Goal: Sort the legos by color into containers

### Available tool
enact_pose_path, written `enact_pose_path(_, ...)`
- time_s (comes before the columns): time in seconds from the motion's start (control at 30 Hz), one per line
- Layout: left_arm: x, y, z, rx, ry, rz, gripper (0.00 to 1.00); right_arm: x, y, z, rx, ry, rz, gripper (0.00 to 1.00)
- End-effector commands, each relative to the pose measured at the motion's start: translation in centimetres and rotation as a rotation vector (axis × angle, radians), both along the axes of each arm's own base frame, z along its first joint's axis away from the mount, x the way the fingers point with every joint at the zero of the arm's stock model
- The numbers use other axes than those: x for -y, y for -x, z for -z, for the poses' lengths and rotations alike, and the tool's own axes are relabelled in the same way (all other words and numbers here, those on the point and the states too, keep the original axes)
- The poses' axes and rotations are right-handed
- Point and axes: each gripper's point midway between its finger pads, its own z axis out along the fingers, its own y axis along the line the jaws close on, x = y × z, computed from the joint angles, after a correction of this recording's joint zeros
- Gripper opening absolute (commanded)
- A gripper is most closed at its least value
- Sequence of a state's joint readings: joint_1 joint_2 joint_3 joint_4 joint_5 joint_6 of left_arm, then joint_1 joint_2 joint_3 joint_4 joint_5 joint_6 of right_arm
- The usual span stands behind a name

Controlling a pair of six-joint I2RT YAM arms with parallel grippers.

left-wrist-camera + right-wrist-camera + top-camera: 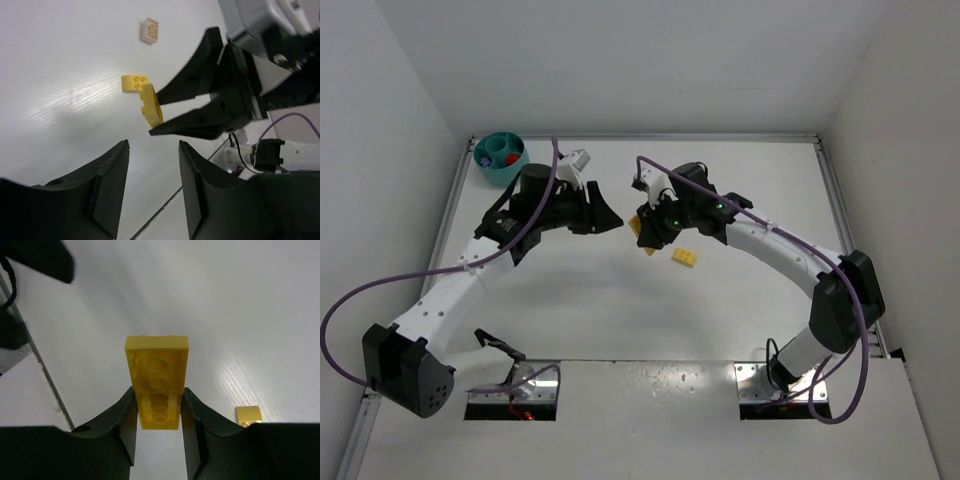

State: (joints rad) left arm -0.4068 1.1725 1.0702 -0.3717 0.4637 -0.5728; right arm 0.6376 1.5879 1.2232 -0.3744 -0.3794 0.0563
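Your right gripper (157, 399) is clamped on the long yellow brick (157, 375), pinching its 2 long sides, hollow underside toward that wrist camera. The fingers hide the brick's flanks at the held end.

Your left gripper (152, 150) faces it from close by, jaws apart with nothing between them.

A second yellow brick (684, 258) lies on the table just beside the right gripper. From the right wrist you see only its corner, cut off by a finger.

A beige square piece (150, 30) shows only in the left wrist view.

The teal bowl (501, 155) sits at the far left corner, well apart. The red and purple specks inside are too small to place by compartment.
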Motion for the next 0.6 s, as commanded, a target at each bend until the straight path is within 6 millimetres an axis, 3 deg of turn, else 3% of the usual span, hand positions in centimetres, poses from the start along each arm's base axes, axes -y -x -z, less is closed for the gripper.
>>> enact_pose_path(0.0,0.4,-1.9,-3.6,0.090,0.057,-0.075,0.49,-1.6,0.3,-5.0,0.076,-0.123,-0.047,0.00)
enact_pose_path(0.03,0.4,-2.0,-2.8,0.072,0.049,-0.075,0.49,-1.6,0.6,-4.9,0.064,-0.122,-0.056,0.00)
enact_pose_path(0.33,1.4,-2.3,-2.6,0.069,0.067,-0.046,0.49,-2.2,1.1,-5.6,0.066,-0.140,-0.093,0.00)
enact_pose_path(0.57,1.9,-1.8,-1.4,0.043,0.073,-0.009,0.49,-2.5,1.1,-5.6,0.076,-0.133,-0.100,0.00)
